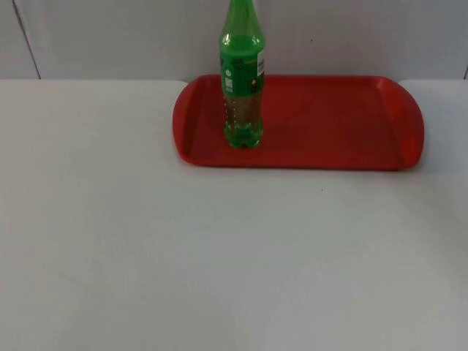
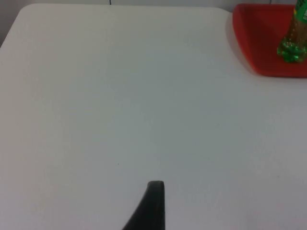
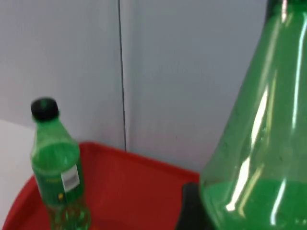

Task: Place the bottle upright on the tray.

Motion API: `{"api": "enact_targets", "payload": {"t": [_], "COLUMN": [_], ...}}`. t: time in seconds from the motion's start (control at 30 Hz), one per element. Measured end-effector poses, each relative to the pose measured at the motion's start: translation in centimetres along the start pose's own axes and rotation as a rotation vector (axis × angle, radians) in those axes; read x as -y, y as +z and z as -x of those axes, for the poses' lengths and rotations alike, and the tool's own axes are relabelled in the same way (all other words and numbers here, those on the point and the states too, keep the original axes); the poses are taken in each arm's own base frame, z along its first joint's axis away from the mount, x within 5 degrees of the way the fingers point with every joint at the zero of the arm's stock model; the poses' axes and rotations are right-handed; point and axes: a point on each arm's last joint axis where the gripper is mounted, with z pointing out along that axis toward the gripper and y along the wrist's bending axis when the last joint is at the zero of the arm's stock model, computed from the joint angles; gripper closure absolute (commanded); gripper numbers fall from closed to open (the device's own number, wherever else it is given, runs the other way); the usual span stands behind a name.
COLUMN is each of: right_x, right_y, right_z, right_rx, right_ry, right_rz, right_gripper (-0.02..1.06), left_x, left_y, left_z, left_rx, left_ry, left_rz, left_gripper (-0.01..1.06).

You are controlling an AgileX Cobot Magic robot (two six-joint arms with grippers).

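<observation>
A green soda bottle is stood upright on the red tray's left end. A second green bottle is clamped by the right gripper; the standing one could be toppled if struck. The left gripper's opening cannot be told.

Even, bright, diffuse light falls on the white table, which is close to washed out in the lower half of the top view, with little surface detail. Shadows are soft: a faint dark band runs under the red tray's near edge. In the right wrist view a very close green bottle carries long white streaks of glare and looks soft, while the far bottle is moderately clear. The left wrist view looks slightly hazy.
</observation>
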Motion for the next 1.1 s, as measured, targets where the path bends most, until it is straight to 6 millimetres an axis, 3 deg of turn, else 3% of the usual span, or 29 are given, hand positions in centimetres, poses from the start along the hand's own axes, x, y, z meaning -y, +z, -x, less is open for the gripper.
{"api": "enact_targets", "payload": {"t": [0.37, 0.53, 0.77, 0.9, 1.1], "right_x": [0.2, 0.2, -0.2, -0.7, -0.3], "right_y": [0.6, 2.7, 5.8, 8.1, 10.4], "right_z": [1.8, 1.0, -1.0, -3.4, -6.7], "right_rx": [0.254, 0.342, 0.471, 0.562, 0.537], "right_ry": [0.004, 0.003, -0.033, -0.031, 0.093], "right_rz": [-0.03, -0.043, -0.039, -0.021, -0.056], "right_gripper": [1.05, 1.05, 1.05, 1.05, 1.05], "left_x": [0.0, 0.0, 0.0, 0.0, 0.0], "left_y": [0.0, 0.0, 0.0, 0.0, 0.0], "left_z": [0.0, 0.0, 0.0, 0.0, 0.0], "left_rx": [0.0, 0.0, 0.0, 0.0, 0.0], "left_ry": [0.0, 0.0, 0.0, 0.0, 0.0], "left_rz": [0.0, 0.0, 0.0, 0.0, 0.0], "left_gripper": [0.2, 0.2, 0.2, 0.2, 0.2]}}
